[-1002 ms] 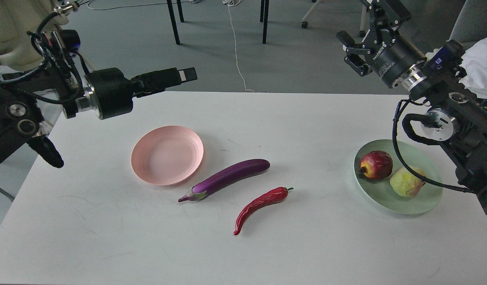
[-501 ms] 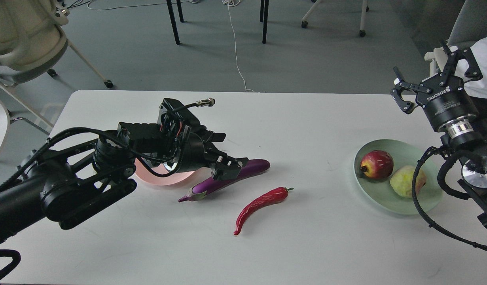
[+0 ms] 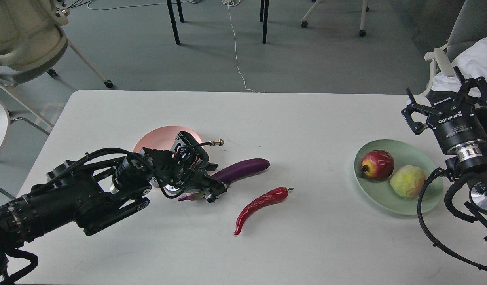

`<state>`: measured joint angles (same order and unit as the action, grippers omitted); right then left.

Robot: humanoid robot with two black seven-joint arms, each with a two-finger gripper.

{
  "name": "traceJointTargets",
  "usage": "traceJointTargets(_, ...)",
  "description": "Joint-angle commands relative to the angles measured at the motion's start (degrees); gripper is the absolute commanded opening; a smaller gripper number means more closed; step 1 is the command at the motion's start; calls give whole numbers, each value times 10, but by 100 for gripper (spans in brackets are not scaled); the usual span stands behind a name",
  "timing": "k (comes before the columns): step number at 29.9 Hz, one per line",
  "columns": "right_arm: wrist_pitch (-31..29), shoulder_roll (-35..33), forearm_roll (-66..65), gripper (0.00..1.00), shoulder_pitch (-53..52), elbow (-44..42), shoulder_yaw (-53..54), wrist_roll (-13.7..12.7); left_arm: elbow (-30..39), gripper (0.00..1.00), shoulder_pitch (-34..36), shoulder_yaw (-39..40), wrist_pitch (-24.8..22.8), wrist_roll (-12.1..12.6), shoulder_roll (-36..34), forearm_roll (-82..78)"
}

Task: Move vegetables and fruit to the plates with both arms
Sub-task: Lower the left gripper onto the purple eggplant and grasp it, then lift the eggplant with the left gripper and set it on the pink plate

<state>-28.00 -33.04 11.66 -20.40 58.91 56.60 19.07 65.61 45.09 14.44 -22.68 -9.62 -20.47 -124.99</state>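
Low over the table (image 3: 306, 118), the left pincer (image 3: 213, 189) sits at the stem end of the purple eggplant (image 3: 243, 168), beside the pink plate (image 3: 156, 138); whether it pinches, I cannot tell. Nearby lies the red chili pepper (image 3: 259, 204). Right pincer (image 3: 445, 101) hovers spread past the mint plate (image 3: 378, 196) holding pomegranate (image 3: 377, 164) and yellow-green fruit (image 3: 408, 181).

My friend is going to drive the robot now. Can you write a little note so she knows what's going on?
Left gripper: down at the eggplant, near its stem end; grip unclear.
Right gripper: open, empty, raised beside the green plate.
Done: pomegranate and yellow-green fruit sit on the green plate.
Left: eggplant and chili pepper lie on the table; pink plate holds nothing visible.
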Motion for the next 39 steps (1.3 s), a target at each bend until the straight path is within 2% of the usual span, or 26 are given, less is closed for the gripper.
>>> traceJointTargets(1,0,1,-1,99,0,-1,0,0,0,38,3,-1,3,-3,0,0)
traceJointTargets(3,0,1,-1,99,0,-1,0,0,2,30,5,0,3,-3,1,1)
traceJointTargets(5,0,1,-1,99,0,-1,0,0,7,16,6,2,3,-2,-1,3)
traceJointTargets(7,0,1,-1,99,2,-1,-1,0,11,10,10,8,3,-2,-4,5)
traceJointTargets(10,0,0,-1,99,7,-1,0,0,46,10,20,26,3,-2,-18,45)
traceJointTargets(13,0,0,-1,99,8,-4,0,1,83,10,37,51,-3,-1,-64,135)
traceJointTargets(16,0,1,-1,99,9,-5,0,1,88,11,58,46,-4,-2,-101,168)
traceJointTargets(21,0,6,-1,99,9,-4,-1,1,52,12,54,38,-4,-2,-167,170)
traceJointTargets(24,0,7,-1,99,9,-3,-3,1,7,13,53,22,-3,-2,-171,170)
traceJointTargets(29,0,8,-1,99,9,-2,-3,1,-15,25,51,-2,1,-1,-166,172)
traceJointTargets(30,0,7,-2,99,9,-2,-3,1,-15,32,48,-2,2,-1,-166,172)
traceJointTargets(32,0,7,-2,99,9,-2,-3,1,-15,56,44,0,12,0,-164,173)
traceJointTargets(33,0,7,-2,99,9,-2,-3,1,-15,63,44,-1,23,-1,-164,172)
traceJointTargets(39,0,6,-2,99,10,-3,-4,1,-15,69,43,-2,33,-7,-164,172)
